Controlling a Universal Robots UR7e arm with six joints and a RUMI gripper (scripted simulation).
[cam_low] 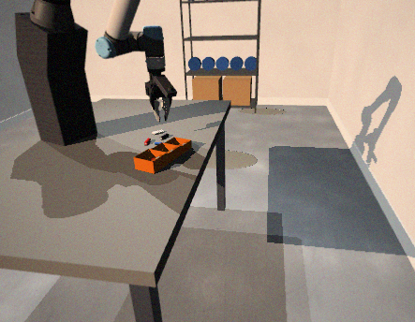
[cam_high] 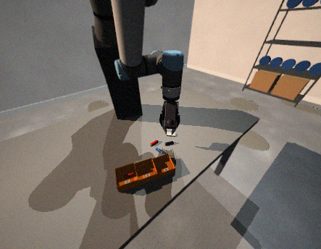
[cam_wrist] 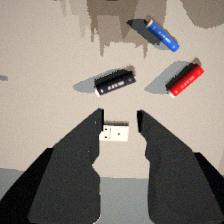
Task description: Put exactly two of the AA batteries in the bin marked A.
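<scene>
An orange three-compartment bin tray (cam_high: pixel 144 171) stands upright on the table, also seen in the exterior view (cam_low: pixel 162 153). One red battery (cam_high: pixel 130 174) lies in its left end compartment. On the table beyond the tray lie a red battery (cam_wrist: pixel 185 80), a blue battery (cam_wrist: pixel 161 35), a black cylinder with a white end (cam_wrist: pixel 115 82) and a small white block (cam_wrist: pixel 115 132). My gripper (cam_wrist: pixel 120 111) hangs well above the white block, which shows through the gap between the fingers. The fingers (cam_low: pixel 160 114) stand narrowly apart and hold nothing.
The table's edge runs close to the right of the tray (cam_high: pixel 211 163). The robot's dark base column (cam_high: pixel 119 83) stands behind the objects. A shelf rack with boxes (cam_low: pixel 221 70) is far off on the floor.
</scene>
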